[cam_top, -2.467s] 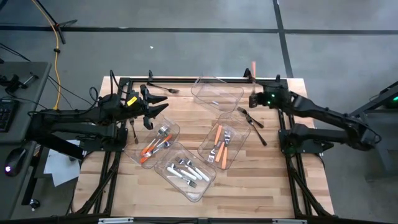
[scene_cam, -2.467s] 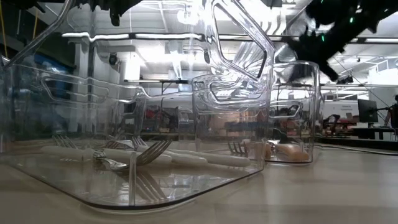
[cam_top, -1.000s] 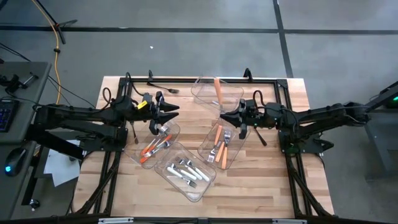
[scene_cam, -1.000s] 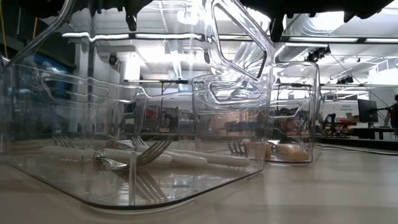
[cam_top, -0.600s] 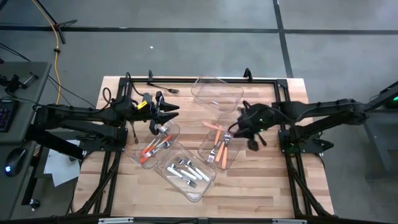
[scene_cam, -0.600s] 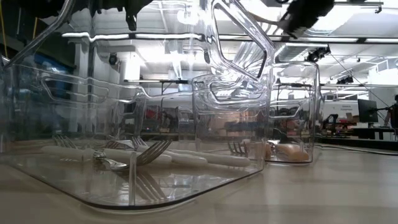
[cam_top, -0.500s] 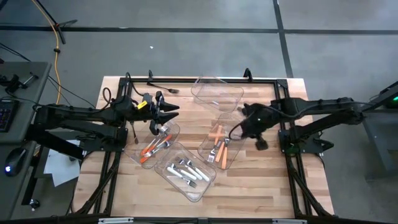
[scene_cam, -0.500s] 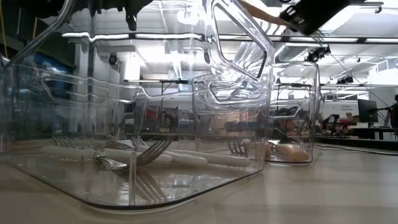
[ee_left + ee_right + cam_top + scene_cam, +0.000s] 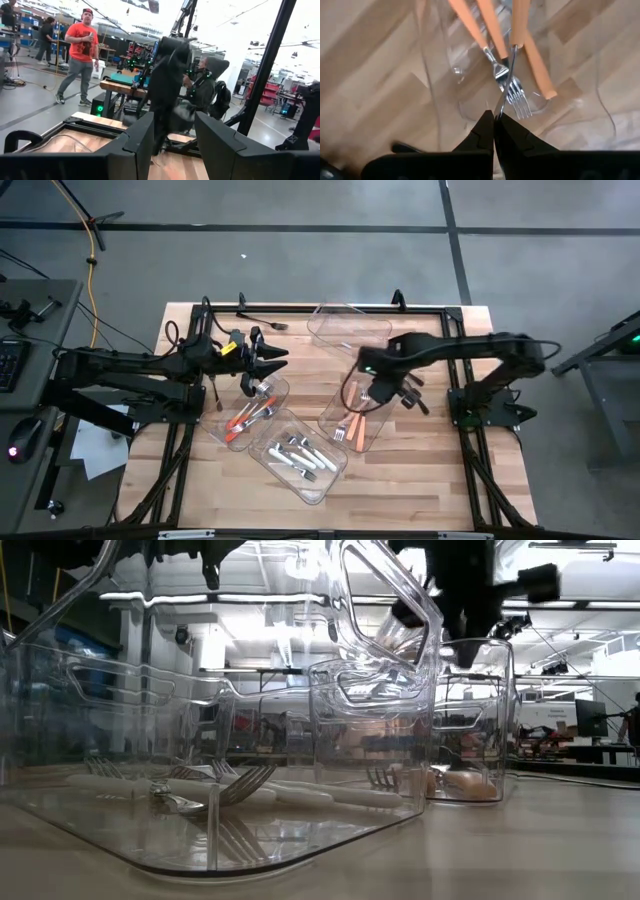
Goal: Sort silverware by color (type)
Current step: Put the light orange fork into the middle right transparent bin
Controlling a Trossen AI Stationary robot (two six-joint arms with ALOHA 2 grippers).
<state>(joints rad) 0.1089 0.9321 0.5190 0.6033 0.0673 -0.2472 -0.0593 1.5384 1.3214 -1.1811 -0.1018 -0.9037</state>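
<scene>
My right gripper [image 9: 366, 388] [image 9: 494, 117] hangs over the clear bin [image 9: 378, 436] that holds orange-handled forks [image 9: 520, 97], pointing down and shut on an orange-handled utensil [image 9: 519, 22]. My left gripper [image 9: 265, 362] [image 9: 174, 137] is open and hovers above the left bin [image 9: 222, 428], which holds mixed orange-handled and silver pieces. White-handled pieces [image 9: 298, 455] lie in the middle bin. Black utensils [image 9: 408, 372] lie flat on the table at the far edge [image 9: 262, 323], right of the orange bin and by the left bin [image 9: 213, 392]. My right gripper pinches the utensil's thin metal end [image 9: 501, 102] between its two fingers, coming from above and pointing down. The utensil hangs below the fingers along their line, its orange handle lowermost, over the forks in the bin. I cannot tell whether the handle touches them.
A fourth clear bin [image 9: 348, 330] sits at the far side of the table. The black frame rails [image 9: 300, 309] run along the far edge and both sides. Bare wood shows at the near edge [image 9: 400, 490]. People stand in the room beyond the table [image 9: 80, 50].
My right gripper has swung from beside the far bin toward the table's near side, over the orange bin, and tipped from level to pointing down. The orange-handled utensil went with it, its handle turning from the far side to downward.
</scene>
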